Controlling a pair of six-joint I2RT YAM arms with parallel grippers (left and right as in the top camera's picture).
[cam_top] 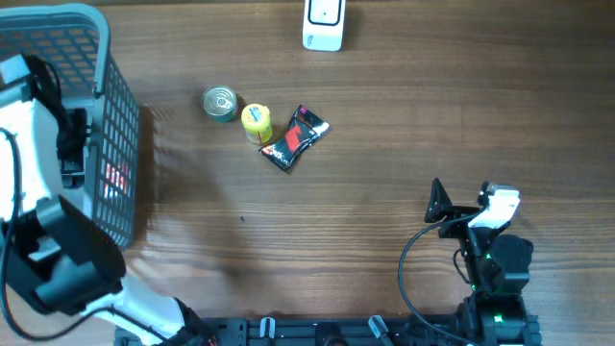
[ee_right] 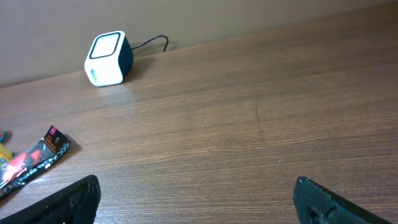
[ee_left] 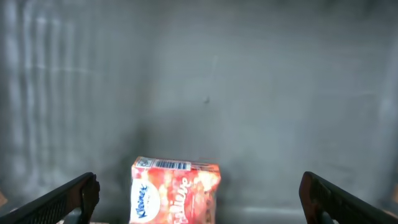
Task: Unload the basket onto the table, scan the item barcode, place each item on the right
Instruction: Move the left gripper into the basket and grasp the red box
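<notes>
**A:** From overhead, what lies where?

**B:** The grey basket (cam_top: 96,115) sits at the left edge of the wooden surface (cam_top: 384,125), and the left arm (cam_top: 34,144) reaches down into it. The tissue pack (cam_top: 115,179) shows only as a red patch through the mesh wall. Out on the surface, a can (cam_top: 220,104), a yellow tub (cam_top: 257,123) and a red-and-black packet (cam_top: 295,138) lie in a close row. The white scanner (cam_top: 323,24) stands at the far edge, well apart from them. The right fingers (cam_top: 437,204) hang over bare wood near the front right.

**A:** And the left wrist view?

**B:** The left fingers (ee_left: 68,200) are spread wide, one at each lower corner, gripping nothing. The tissue pack lies between them on the basket floor and touches neither. Its barcode strip (ee_left: 169,164) runs along the top edge, facing the camera.

**A:** The right wrist?

**B:** The right fingers are spread wide too, and they are empty. The scanner stands far off to the left by the wall, with its cable trailing behind it. The packet lies at the picture's left edge, near one finger but not touching it.
</notes>
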